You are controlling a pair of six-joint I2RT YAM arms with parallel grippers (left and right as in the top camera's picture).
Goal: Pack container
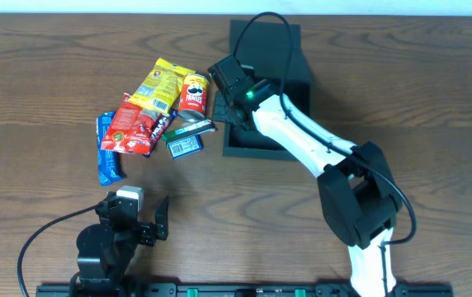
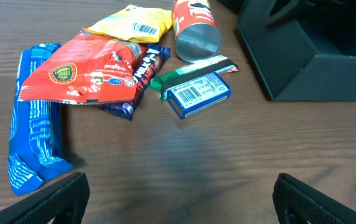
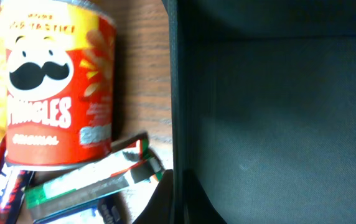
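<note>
Shows only dark, closed fingertips of the right end effector at the bottom edge of the right wrist view; cannot tell whether pinching the wall of the container. Buried under its own wrist from overhead. Cropped in the left wrist view: container at top and right, Pringles can at top, left end effector at bottom. Partly tucked beneath the red pouch: the blue wrapper. Too fine to read: print on the small blue box.

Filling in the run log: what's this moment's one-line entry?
left pincer open, empty | right pincer shut on container left wall | Pringles can, snack packs on table, unpacked
</note>
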